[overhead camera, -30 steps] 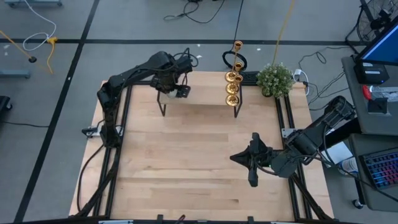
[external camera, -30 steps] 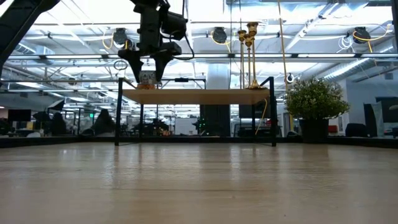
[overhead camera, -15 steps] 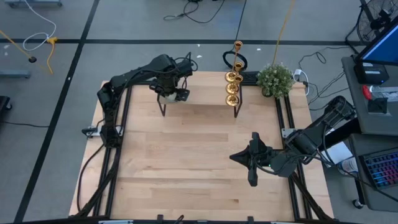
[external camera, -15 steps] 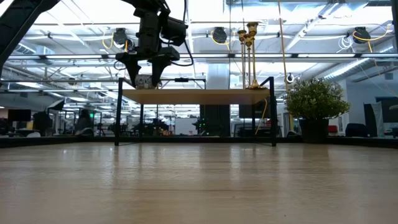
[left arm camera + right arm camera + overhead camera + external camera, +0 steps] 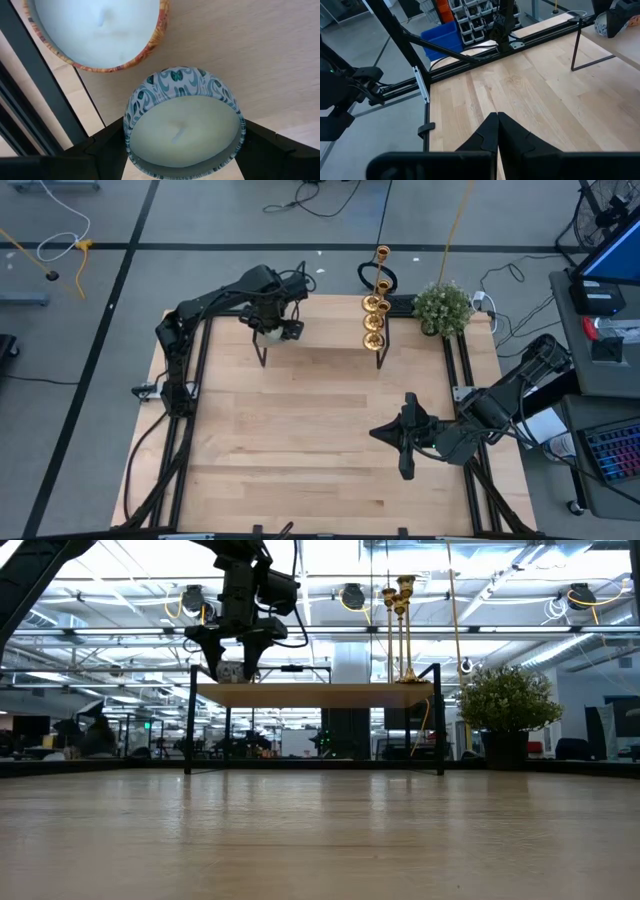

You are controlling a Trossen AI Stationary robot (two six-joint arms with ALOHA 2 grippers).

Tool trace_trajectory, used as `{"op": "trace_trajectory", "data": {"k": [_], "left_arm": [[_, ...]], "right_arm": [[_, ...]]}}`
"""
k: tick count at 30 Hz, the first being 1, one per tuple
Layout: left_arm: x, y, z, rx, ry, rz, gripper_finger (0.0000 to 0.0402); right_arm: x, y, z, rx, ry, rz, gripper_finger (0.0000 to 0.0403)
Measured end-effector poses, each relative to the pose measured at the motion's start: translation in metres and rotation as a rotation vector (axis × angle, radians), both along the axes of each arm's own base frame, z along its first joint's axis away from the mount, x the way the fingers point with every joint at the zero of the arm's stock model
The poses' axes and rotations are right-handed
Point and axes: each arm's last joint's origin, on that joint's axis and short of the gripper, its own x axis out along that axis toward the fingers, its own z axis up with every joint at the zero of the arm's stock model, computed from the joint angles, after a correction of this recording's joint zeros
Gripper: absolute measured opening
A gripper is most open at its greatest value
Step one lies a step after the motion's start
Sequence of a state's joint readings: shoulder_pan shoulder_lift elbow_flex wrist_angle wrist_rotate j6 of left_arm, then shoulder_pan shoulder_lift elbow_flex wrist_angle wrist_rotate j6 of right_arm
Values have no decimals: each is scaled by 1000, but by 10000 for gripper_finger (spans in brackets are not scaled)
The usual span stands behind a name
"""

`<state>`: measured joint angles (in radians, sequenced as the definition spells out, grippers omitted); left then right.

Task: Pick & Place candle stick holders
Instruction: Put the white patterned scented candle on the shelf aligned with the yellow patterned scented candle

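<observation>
Your counter (image 5: 300, 440) is pale, fine-grained wood planking framed by black metal rails. At the upper middle of the high view a small raised shelf (image 5: 315, 692) of light wood on thin black legs spans the back edge. The candle stick holders (image 5: 374, 315), shiny brass with round bases, slim stems and small cups, stand in a tight row at the shelf's right end; in the low view they rise tall above the shelf, just right of centre. A bushy green potted plant (image 5: 441, 307) sits just beside them, toward the upper right.

Your left claw (image 5: 271, 330) hangs over the shelf's left end, well apart from the holders. Its dark fingers stand wide, one on each side of a round tin candle with a teal-and-white swirl wall and smooth pale wax (image 5: 184, 130); they have not yet closed on it. Near that one, in the upper left of the left wrist view, is a second round candle with white wax and an orange patterned rim (image 5: 97, 32).

Your right claw (image 5: 402, 442) is held high over bare wood at the lower right of the high view, its fingers pressed together and empty.
</observation>
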<state>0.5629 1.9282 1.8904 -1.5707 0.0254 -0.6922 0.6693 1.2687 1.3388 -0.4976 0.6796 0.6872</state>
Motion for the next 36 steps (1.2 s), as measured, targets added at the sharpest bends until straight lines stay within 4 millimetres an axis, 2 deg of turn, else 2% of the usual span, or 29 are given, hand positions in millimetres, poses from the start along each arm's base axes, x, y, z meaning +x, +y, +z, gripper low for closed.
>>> {"op": "trace_trajectory", "data": {"k": [10,19,27,36], "left_arm": [[-1,2,0,-2,-1,4,295],[-1,2,0,-7,-5,-2,324],[-1,2,0,-7,-5,-22,307],[-1,2,0,-7,-6,-25,361]], "right_arm": [[0,0,0,0,0,-1,0],[0,0,0,-1,-1,-3,0],[0,0,0,-5,-1,-2,0],[0,0,0,-17,1,7,0]]}}
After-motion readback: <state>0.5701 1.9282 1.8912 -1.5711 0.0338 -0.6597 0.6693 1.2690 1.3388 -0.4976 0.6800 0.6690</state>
